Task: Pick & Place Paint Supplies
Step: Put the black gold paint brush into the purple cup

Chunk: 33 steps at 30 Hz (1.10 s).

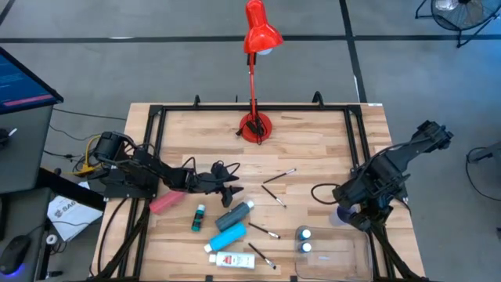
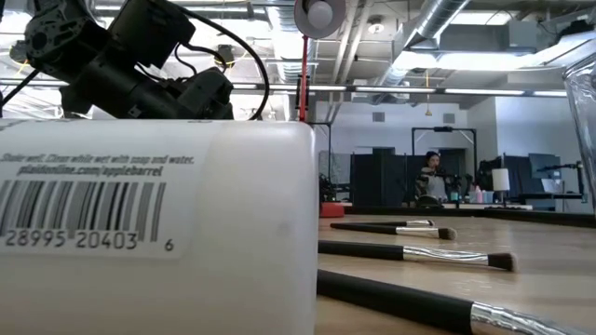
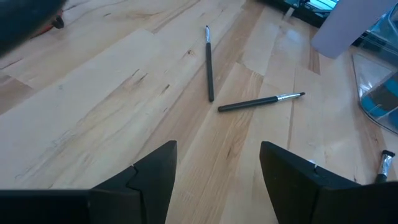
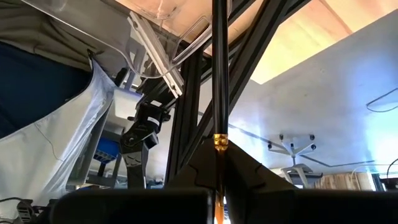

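My right gripper (image 1: 349,207) hovers at the table's right edge above a lilac cup (image 1: 340,217), shut on a thin dark paintbrush (image 4: 219,68). My left gripper (image 3: 217,177) stands open low over the middle of the table (image 1: 313,145) with nothing between its fingers; two brushes (image 3: 209,62) (image 3: 258,102) lie ahead of it. A pink tube (image 1: 166,202), a green bottle (image 1: 199,218), a teal bottle (image 1: 235,215), a blue tube (image 1: 227,237) and a white tube (image 1: 231,259) lie on the wood, with more brushes (image 1: 264,229) among them. My right gripper pinches the paintbrush's shaft beside its gold band (image 4: 219,144) between its two fingers (image 4: 249,174). The dark shaft runs straight out ahead of the fingers, along them, lifted clear of the table.
A red desk lamp (image 1: 255,125) stands at the far middle. A clear tray (image 1: 344,254) at the near right holds two white-capped bottles (image 1: 304,233). The black frame (image 1: 156,117) rims the table. In the low view the white tube (image 2: 158,233) fills the left foreground.
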Available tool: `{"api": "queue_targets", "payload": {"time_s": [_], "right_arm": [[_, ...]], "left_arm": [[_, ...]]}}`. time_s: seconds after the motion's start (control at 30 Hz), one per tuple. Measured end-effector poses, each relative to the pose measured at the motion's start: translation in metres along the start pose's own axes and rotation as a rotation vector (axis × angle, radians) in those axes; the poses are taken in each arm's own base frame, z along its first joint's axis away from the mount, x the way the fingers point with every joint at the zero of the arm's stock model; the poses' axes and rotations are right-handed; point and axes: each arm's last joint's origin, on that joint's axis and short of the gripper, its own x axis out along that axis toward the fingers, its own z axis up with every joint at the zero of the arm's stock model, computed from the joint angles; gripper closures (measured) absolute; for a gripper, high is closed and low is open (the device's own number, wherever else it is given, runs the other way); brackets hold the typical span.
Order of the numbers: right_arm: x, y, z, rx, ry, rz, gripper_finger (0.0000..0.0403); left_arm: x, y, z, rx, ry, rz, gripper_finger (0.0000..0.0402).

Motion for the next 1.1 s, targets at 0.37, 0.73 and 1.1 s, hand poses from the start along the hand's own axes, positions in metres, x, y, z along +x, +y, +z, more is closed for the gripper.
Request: {"api": "queue_targets", "payload": {"time_s": [0.37,0.73,1.1], "right_arm": [[0.004,0.01,0.008,-0.01,0.0,-0.023,0.04],[0.006,0.019,0.019,-0.048,-0.006,-0.039,0.04],[0.009,0.016,0.028,-0.027,-0.019,-0.052,0.04]], "left_arm": [[0.0,0.0,0.0,0.0,0.0,0.0,0.0193],[0.0,-0.001,-0.001,0.002,0.001,-0.004,0.0193],[-0.001,-0.001,-0.001,0.002,0.002,-0.004,0.0193]]}}
